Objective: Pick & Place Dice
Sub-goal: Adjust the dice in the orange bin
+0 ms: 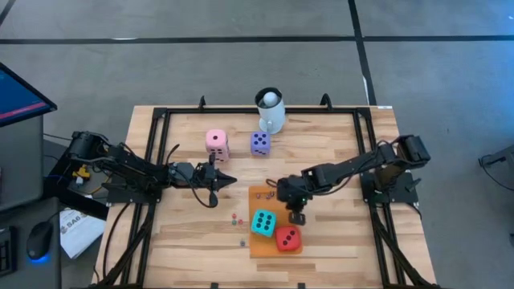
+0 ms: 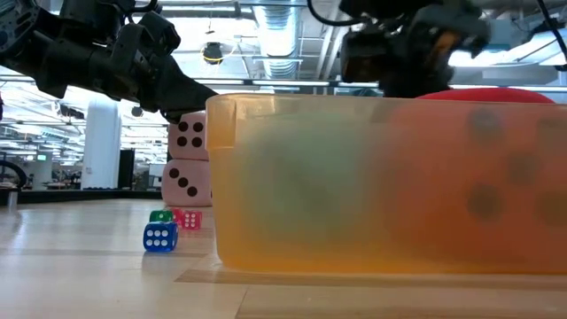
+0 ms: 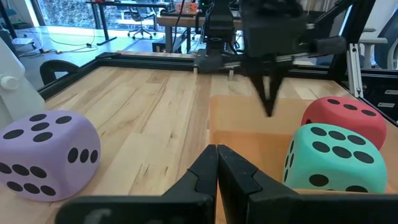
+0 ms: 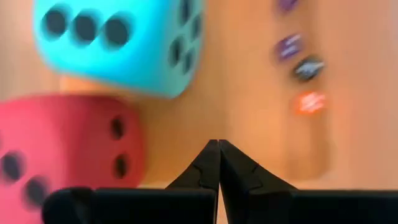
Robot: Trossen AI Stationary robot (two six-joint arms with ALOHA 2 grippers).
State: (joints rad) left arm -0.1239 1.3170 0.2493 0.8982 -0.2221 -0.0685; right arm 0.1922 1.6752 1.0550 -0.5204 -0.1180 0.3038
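While its fingers are clenched on nothing, the right end effector [image 1: 298,216] hovers over the orange tray [image 1: 259,241], just beside the teal die [image 1: 264,223] and red die [image 1: 288,238] resting there, probably to nudge rather than grasp. The left end effector [image 1: 227,181], also clenched empty, waits mid-tabletop [image 1: 337,152]; the pink die [image 1: 216,142] and purple die [image 1: 260,143] sit farther back.

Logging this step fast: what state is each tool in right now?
Left tool: closed, holding nothing, above the bare table.
Right tool: closed, holding nothing, over the orange tray.
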